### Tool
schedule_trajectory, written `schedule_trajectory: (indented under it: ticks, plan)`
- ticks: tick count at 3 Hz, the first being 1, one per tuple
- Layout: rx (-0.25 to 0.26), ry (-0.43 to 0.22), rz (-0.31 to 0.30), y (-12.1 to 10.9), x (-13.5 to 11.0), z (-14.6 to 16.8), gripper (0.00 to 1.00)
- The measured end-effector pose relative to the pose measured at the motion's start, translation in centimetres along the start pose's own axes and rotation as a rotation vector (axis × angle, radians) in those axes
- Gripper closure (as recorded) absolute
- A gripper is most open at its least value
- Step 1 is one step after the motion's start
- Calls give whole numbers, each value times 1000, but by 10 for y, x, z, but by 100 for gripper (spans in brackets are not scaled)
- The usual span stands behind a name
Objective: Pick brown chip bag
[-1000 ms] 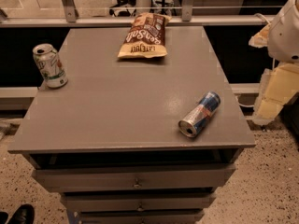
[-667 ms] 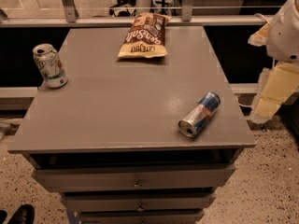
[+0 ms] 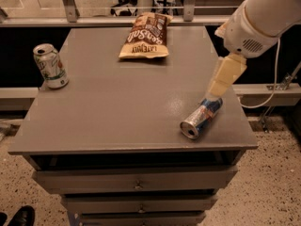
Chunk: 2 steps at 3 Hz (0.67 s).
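Three items are sitting on the grey surface [image 3: 117, 112]; the brown chip bag [image 3: 145, 36] is lying flat near the middle of the far edge, white lettering facing up, tan-yellow band facing the near side; nothing is touching it. A green-white can [image 3: 50, 66] is standing upright at the left edge, well apart from the bag; a blue-silver can [image 3: 201, 118] is lying on its side near the front right corner, its silver end pointing toward the near left.

The arm's white housing [image 3: 263, 18] is showing at the upper right; below it the cream-coloured pincer [image 3: 225, 76] is hanging over the right side of the surface, slanting down toward the far end of the blue-silver can; whether the two are touching, cannot tell. How far the pincer is standing open, cannot tell either; nothing is showing in its hold. It is sitting well apart from the brown chip bag, nearer and to the right of it.

A white cable [image 3: 276, 74] is trailing down from the housing; drawer fronts [image 3: 136, 180] with small knobs are showing under the surface; a dark shoe [image 3: 21, 215] is resting on the speckled floor [image 3: 277, 182] at the bottom left.
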<state>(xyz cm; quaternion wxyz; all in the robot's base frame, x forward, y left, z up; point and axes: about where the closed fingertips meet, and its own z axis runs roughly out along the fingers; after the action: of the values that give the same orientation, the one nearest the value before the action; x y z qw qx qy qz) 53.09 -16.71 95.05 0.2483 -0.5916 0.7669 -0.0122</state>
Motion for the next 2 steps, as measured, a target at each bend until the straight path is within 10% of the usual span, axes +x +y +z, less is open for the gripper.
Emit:
schedule_trajectory:
  ticks: [2]
  plan:
    - [73,-258,31,-73,-72,72,0]
